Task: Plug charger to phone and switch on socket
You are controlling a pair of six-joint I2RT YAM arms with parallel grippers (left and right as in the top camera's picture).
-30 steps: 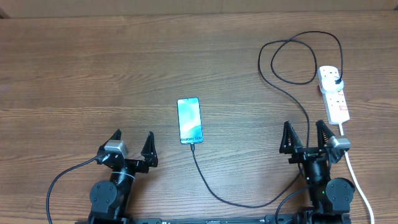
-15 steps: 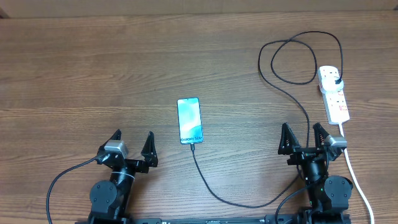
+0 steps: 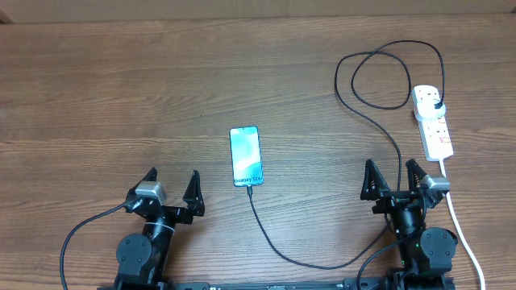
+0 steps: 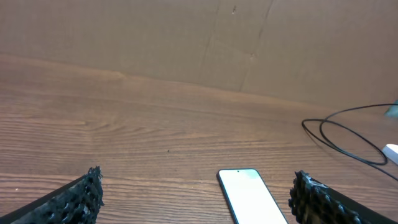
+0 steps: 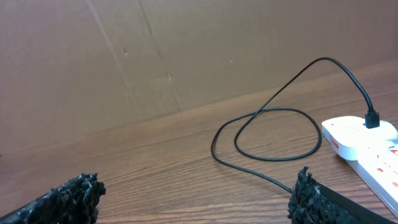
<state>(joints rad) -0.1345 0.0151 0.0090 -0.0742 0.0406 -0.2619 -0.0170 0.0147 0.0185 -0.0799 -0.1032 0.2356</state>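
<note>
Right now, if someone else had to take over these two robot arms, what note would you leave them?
Left gripper: open, empty.
Right gripper: open, empty, just short of the socket.
Phone: lies between the arms, screen lit.
Charger: runs from the phone's bottom edge, loops, and ends plugged into the socket.
Done: cable appears joined at both ends.
Left: the socket switch; whether it is on cannot be read from these views.
</note>
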